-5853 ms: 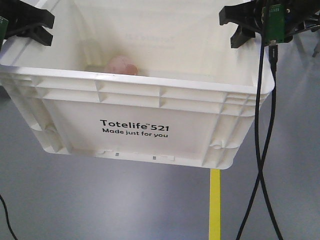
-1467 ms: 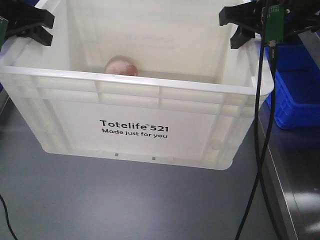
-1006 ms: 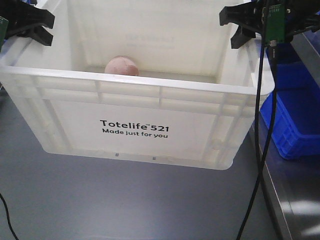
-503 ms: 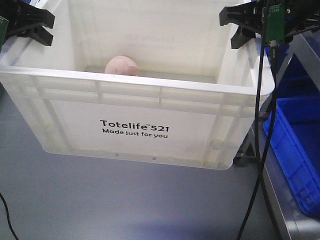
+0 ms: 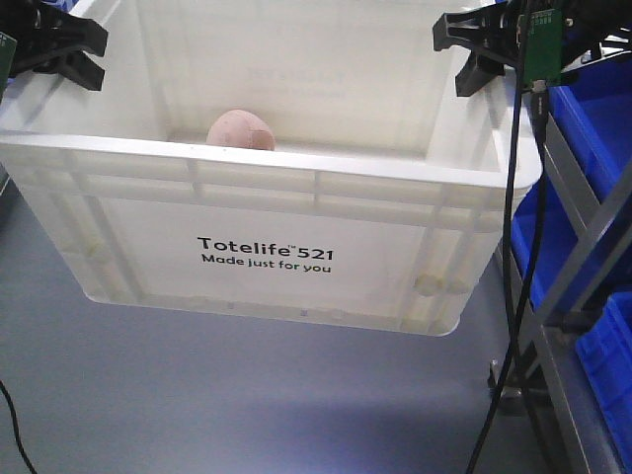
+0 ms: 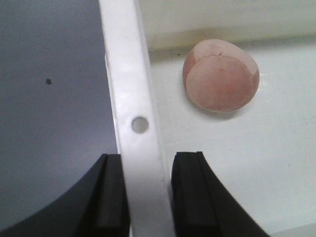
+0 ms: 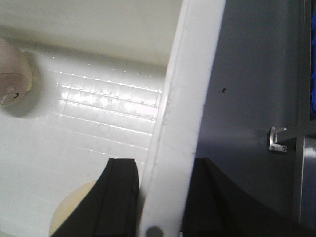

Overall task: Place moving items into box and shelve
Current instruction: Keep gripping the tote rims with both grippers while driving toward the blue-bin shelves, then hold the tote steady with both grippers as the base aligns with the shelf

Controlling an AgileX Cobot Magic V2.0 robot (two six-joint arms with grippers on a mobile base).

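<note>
The cream-white box (image 5: 259, 164), printed "Totelife 521", hangs above the grey floor, carried between both arms. My left gripper (image 5: 61, 45) is shut on the box's left rim (image 6: 134, 98), one finger outside and one inside. My right gripper (image 5: 482, 51) is shut on the right rim (image 7: 183, 98) in the same way. Inside the box a pink soft ball (image 5: 240, 130) lies on the bottom (image 6: 220, 74), near the far wall. A pale cream round item (image 7: 74, 210) lies by the inner right finger, partly hidden.
A metal shelf frame (image 5: 575, 259) with blue plastic bins (image 5: 595, 126) stands close on the right, next to the box's right end. Black cables (image 5: 513, 296) hang from the right arm. Grey floor (image 5: 197, 395) lies below.
The box stays gripped and steady in view while the surroundings slide past. The shelf frame and blue bins have come closer on the right.
</note>
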